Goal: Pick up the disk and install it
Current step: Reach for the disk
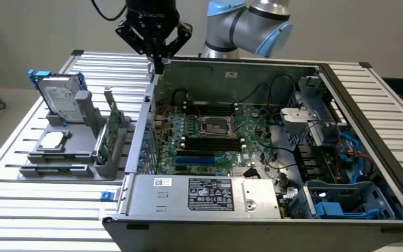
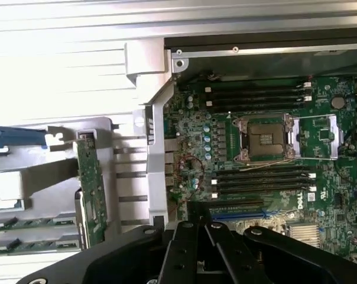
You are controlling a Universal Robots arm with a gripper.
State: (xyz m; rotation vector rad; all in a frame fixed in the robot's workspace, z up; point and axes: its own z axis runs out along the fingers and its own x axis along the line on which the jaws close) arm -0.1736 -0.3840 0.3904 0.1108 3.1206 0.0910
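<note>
Slatted aluminium table (image 1: 27, 210) carries open black-framed metal computer case (image 1: 238, 73). Black two-finger gripper (image 1: 158, 64) above case's far corner on exterior view's left, fingers pressed together, holding nothing. Silver-grey metal disk in blue plastic carrier (image 1: 60, 97) stands upright in grey plastic holder (image 1: 61, 169) beside case, well apart from gripper.

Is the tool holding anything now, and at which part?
Nothing: the black tool is shut and empty; the blue-framed silver-grey disk stands in a grey holder.

Disk (image 1: 60, 97) in rack (image 1: 54, 170) beside case (image 1: 222, 236)
</note>
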